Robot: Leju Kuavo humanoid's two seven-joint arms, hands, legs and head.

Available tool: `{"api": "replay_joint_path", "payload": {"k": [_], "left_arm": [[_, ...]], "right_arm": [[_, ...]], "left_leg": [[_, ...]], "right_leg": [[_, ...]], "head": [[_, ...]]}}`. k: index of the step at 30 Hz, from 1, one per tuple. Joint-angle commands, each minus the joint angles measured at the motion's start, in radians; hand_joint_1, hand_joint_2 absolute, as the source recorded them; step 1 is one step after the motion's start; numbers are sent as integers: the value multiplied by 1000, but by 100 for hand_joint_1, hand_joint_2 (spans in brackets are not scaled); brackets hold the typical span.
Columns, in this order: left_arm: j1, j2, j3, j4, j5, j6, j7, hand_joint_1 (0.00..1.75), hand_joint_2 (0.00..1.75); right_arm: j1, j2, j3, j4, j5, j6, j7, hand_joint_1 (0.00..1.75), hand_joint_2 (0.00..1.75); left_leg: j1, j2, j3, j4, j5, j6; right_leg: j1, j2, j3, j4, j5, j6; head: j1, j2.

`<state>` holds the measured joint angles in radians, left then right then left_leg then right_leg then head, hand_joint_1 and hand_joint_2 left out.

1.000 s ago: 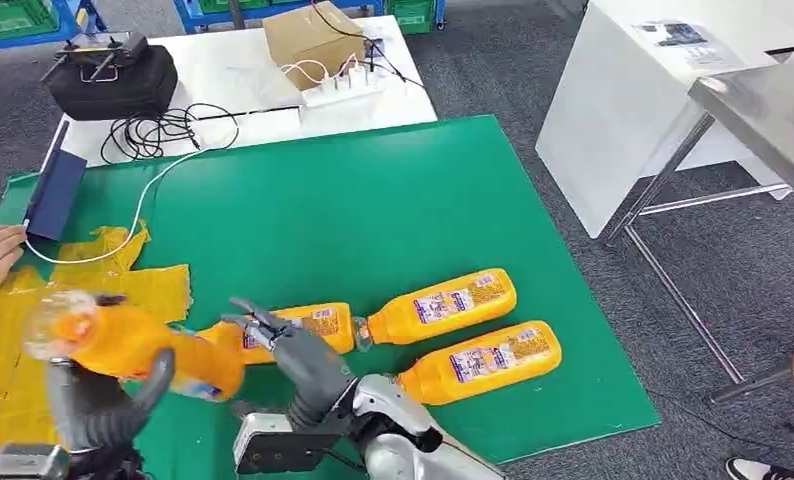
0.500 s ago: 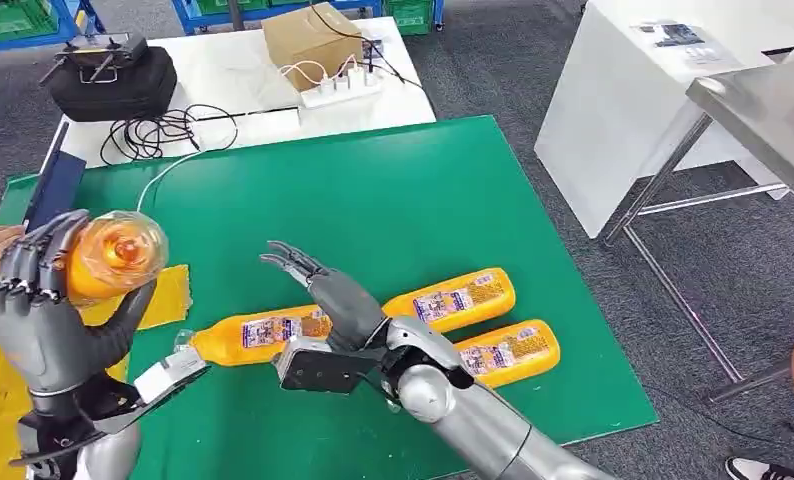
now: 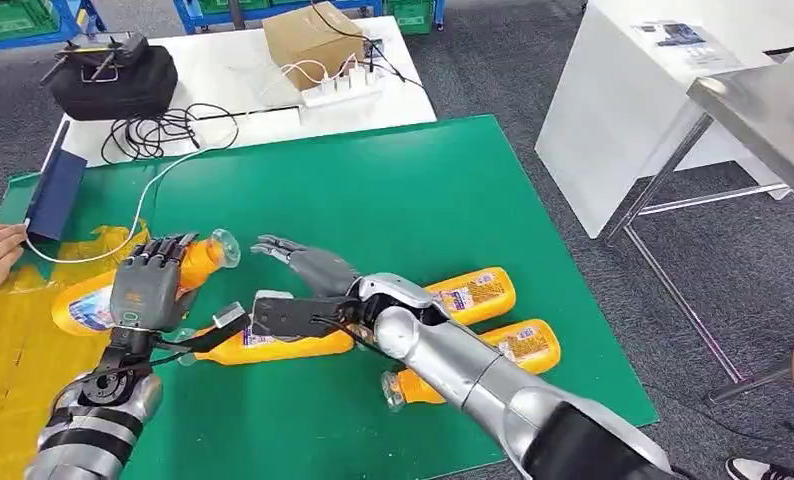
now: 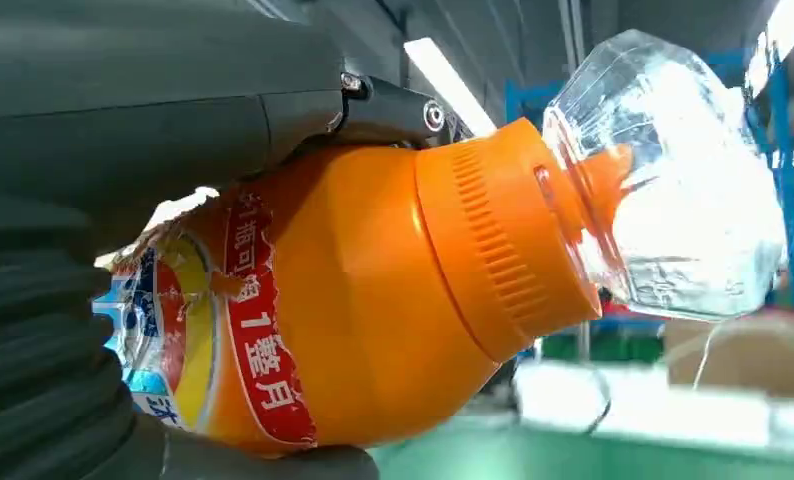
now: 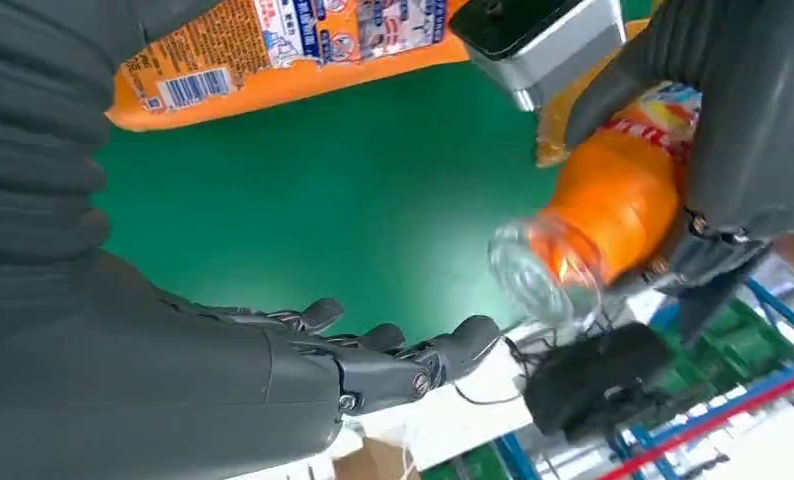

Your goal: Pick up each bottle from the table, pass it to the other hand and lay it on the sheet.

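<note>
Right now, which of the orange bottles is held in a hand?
The orange bottle over the yellow sheet, gripped by the left hand; the other three lie on the green mat.

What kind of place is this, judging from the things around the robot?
Probably a robot test lab or workshop: a green board laid as a work surface, a white table carrying a power strip and loose cables, and blue racks with green crates behind.

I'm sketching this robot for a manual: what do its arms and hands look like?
Both arms are glossy silver with rounded joint shells; the right arm darkens to black near the shoulder. The left arm shows banded rings and thin black cables at the wrist. The left hand and right hand are matte grey with darker segmented fingers.
</note>
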<state>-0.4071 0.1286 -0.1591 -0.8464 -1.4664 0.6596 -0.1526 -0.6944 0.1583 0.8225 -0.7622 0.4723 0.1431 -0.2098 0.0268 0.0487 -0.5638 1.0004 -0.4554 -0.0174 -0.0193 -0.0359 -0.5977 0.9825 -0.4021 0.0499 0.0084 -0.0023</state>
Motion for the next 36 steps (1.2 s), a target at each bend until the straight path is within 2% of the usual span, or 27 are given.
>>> {"api": "replay_joint_path", "payload": {"k": [1,4,9,14,18,19,20,23,24,27,35,36], "left_arm": [[-92,18,-53,205,1,0,3,175,175],[-89,17,-52,199,3,-20,6,175,175],[-225,36,-68,454,-22,-259,99,175,175],[-291,54,-61,526,-13,-401,114,175,175],[-322,54,-53,564,4,-535,94,175,175],[-324,52,-54,564,4,-539,92,175,175],[-337,44,-57,572,10,-577,64,0,0],[-370,18,-11,593,83,-718,-30,0,0],[-374,15,-13,589,83,-722,-32,0,0],[-401,2,15,591,144,-821,-141,0,0],[-442,-39,52,579,237,-893,-253,0,0],[-445,-43,51,577,248,-892,-254,0,0]], "right_arm": [[-73,10,57,134,-4,3,4,0,175],[-72,6,60,129,-6,3,6,0,175],[-111,51,112,228,-5,40,53,0,175],[-114,69,152,288,3,80,86,0,175],[-138,66,230,364,39,208,173,0,175],[-135,64,231,365,39,204,172,0,175],[-128,64,254,385,53,224,187,0,175],[-89,76,301,425,85,248,191,0,175],[-76,77,304,427,88,235,191,0,175],[-46,99,335,453,106,259,182,0,175],[-1,102,401,481,143,341,196,0,175],[1,97,408,481,148,344,197,166,175]], "left_leg": [[0,-4,0,0,0,2],[0,-4,-1,1,0,2],[0,-3,-3,1,0,1],[1,-4,-2,1,1,1],[1,-3,-1,1,0,2],[2,-2,-1,0,1,1],[2,-4,-1,1,1,2],[1,-5,0,0,1,2],[1,-5,0,0,1,2],[1,-7,3,-2,2,2],[1,-8,6,-1,2,2],[2,-5,6,-1,2,2]], "right_leg": [[0,2,0,0,0,-2],[0,1,-1,1,0,-2],[0,1,-2,1,0,-2],[2,0,-2,1,0,-2],[2,3,-2,2,0,-2],[2,2,-1,2,0,-2],[2,2,-1,2,0,-2],[2,1,1,1,0,-2],[2,1,1,1,0,-2],[2,-1,4,-1,0,-2],[2,-1,7,-2,0,-2],[2,-1,7,-1,1,-2]], "head": [[0,0],[0,0],[0,0],[0,0],[0,0],[0,0],[0,0],[0,0],[0,0],[0,0],[0,0],[0,0]]}}
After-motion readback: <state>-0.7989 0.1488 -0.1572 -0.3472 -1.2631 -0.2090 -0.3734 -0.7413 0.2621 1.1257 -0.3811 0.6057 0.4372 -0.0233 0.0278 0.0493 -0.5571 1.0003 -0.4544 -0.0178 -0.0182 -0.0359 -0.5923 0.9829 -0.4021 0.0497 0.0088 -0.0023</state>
